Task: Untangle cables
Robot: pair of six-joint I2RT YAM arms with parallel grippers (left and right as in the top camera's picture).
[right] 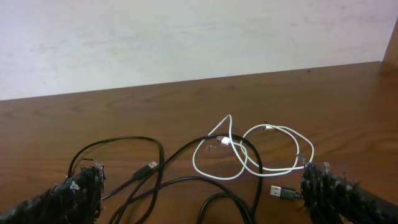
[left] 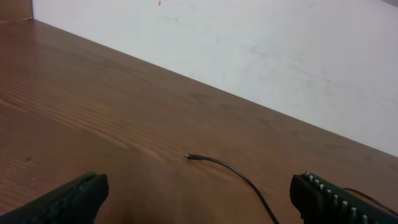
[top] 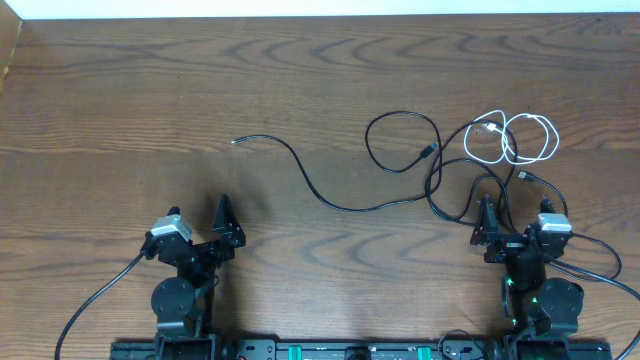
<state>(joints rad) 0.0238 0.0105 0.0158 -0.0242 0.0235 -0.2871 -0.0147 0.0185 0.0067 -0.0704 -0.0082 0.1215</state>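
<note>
Left claw (top: 228,224) and right claw (top: 489,226) are both released and empty. The white cable (top: 512,138) crosses the black cables (top: 440,185) at right of the overhead frame. Tugging one strand could cinch those crossings or drag the whole bunch, but the bare desk (top: 120,90) at upper left offers spreading room.

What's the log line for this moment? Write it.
left end effector: open, empty | right end effector: open, empty | cables: tangled, not held
</note>
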